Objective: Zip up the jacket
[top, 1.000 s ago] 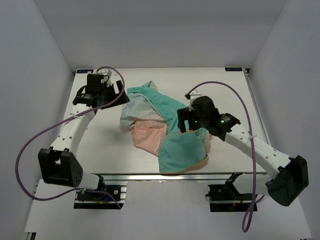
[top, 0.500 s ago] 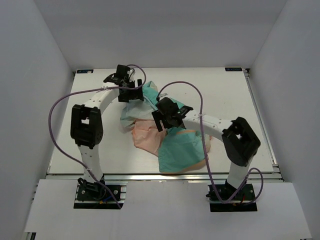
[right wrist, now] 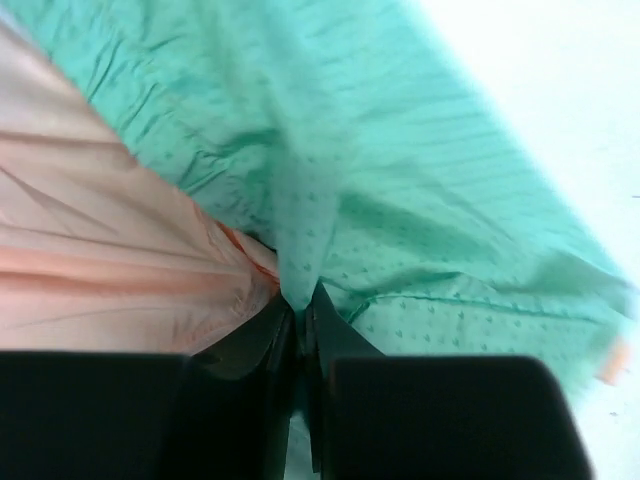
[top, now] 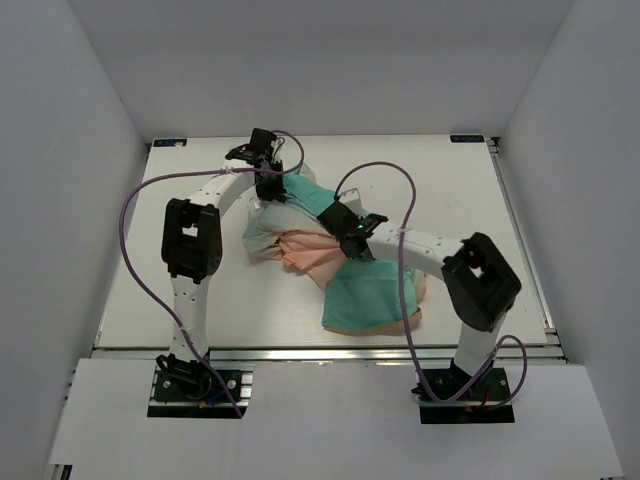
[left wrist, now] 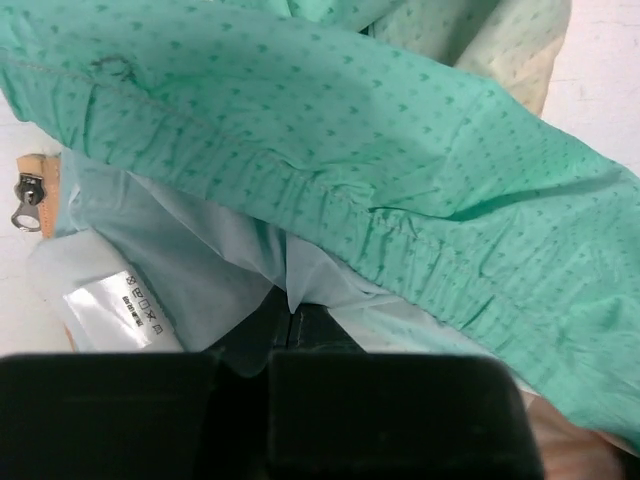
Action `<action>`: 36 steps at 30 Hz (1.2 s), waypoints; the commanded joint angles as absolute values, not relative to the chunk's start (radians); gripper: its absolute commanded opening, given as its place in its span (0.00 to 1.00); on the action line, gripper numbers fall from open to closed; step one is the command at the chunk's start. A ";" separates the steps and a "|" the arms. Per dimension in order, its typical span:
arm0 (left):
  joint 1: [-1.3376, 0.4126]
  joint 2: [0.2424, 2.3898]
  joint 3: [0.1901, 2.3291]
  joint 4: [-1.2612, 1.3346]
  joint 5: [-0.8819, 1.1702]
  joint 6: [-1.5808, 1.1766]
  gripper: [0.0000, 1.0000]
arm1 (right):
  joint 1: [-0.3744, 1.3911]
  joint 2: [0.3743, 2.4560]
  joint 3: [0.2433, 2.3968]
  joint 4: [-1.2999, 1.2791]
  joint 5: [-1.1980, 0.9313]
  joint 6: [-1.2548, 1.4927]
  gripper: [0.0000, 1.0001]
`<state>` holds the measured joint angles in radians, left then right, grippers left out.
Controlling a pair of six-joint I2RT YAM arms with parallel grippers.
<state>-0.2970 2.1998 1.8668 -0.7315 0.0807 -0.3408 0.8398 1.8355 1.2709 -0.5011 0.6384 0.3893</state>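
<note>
The jacket point(top: 365, 300) lies crumpled in the middle of the desk point(top: 470, 190), teal panel nearest the arm bases, peach folds in the centre, more teal bunched toward the far left. It looks thin and very light. It should crease and slide over itself readily, and it will not hold any shape it is pulled into. A pinch is likely to lift only 1 layer and drag the rest along.

The best holds are probably the firmer edges. These are the gathered elastic hem point(left wrist: 400, 240) and the zipper tape beside the metal zipper pull point(left wrist: 27, 200), which shows at the left edge of the left wrist view near a white care label point(left wrist: 115, 300).

The left hand point(left wrist: 290, 318) is closed narrow on a fold of pale lining under the hem. The right hand point(right wrist: 300, 300) pinches a teal fold where it meets the peach cloth.

0.5 s ago the peach panel lay flatter and nearer the bases. Now it is drawn up and bunched between the 2 hands, and the left hand point(top: 270, 187) sits slightly further right. 1 s ago both arms were stretched out much further from the garment's middle.
</note>
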 commanded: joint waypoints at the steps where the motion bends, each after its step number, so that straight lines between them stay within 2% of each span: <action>1: -0.302 2.105 1.867 -0.732 0.017 -0.362 0.00 | 0.798 1.672 1.275 -0.488 0.709 0.397 0.11; 4: -0.301 1.993 1.836 -0.715 -0.080 -0.374 0.00 | 0.778 1.559 1.266 -0.480 0.666 0.339 0.13; 8: -0.301 1.815 1.752 -0.680 -0.144 -0.383 0.00 | 0.756 1.390 1.200 -0.456 0.582 0.262 0.25; 12: -0.301 1.610 1.643 -0.629 -0.170 -0.405 0.00 | 0.716 1.194 1.120 -0.466 0.456 0.249 0.27; 15: -0.301 1.441 1.538 -0.558 -0.134 -0.406 0.00 | 0.712 1.097 1.014 -0.405 0.355 0.230 0.35; 16: -0.301 1.409 1.517 -0.536 -0.099 -0.405 0.00 | 0.712 1.088 0.988 -0.390 0.272 0.226 0.44; 18: -0.304 1.327 1.491 -0.528 -0.077 -0.406 0.00 | 0.713 1.092 0.945 -0.377 0.181 0.235 0.56; 22: -0.302 1.259 1.485 -0.543 -0.071 -0.419 0.00 | 0.716 1.141 0.914 -0.324 -0.102 0.252 0.67; 24: -0.304 1.246 1.491 -0.538 -0.055 -0.422 0.00 | 0.751 1.149 0.876 -0.281 -0.150 0.250 0.69; 32: -0.302 1.281 1.529 -0.560 -0.110 -0.446 0.00 | 0.988 1.253 0.796 -0.166 -0.023 0.169 0.72; 36: -0.302 1.304 1.534 -0.560 -0.140 -0.468 0.00 | 1.107 1.416 0.810 -0.158 0.072 0.155 0.72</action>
